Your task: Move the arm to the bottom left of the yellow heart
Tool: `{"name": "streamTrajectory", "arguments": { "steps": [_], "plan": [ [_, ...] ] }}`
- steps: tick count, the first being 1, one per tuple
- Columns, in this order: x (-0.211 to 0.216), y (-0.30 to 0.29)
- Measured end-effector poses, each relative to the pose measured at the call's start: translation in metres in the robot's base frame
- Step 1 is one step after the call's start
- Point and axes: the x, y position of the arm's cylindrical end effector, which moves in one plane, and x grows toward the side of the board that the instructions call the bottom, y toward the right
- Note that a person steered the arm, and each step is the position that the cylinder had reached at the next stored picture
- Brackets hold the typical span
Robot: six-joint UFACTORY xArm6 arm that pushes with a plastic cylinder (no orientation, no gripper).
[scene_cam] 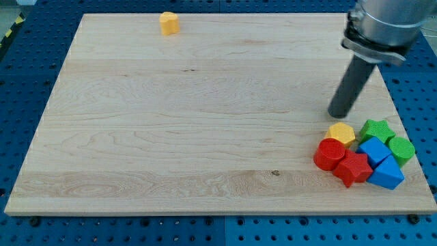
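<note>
A yellow heart (168,22) sits near the board's top edge, left of centre. My tip (337,115) rests on the board far to the right of the heart and lower, just above a yellow hexagon (341,132). The tip does not clearly touch any block.
A tight cluster lies at the board's bottom right: a red cylinder (329,154), a red star (352,168), a blue cube (374,149), a blue triangular block (388,175), a green star (377,128) and a green cylinder (402,149). The wooden board (171,137) lies on a blue perforated table.
</note>
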Motion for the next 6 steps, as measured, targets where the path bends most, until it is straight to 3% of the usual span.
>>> {"name": "streamTrajectory", "arguments": {
  "steps": [4,6],
  "plan": [
    [-0.101,-0.220],
    [-0.204,-0.355]
  ]
}}
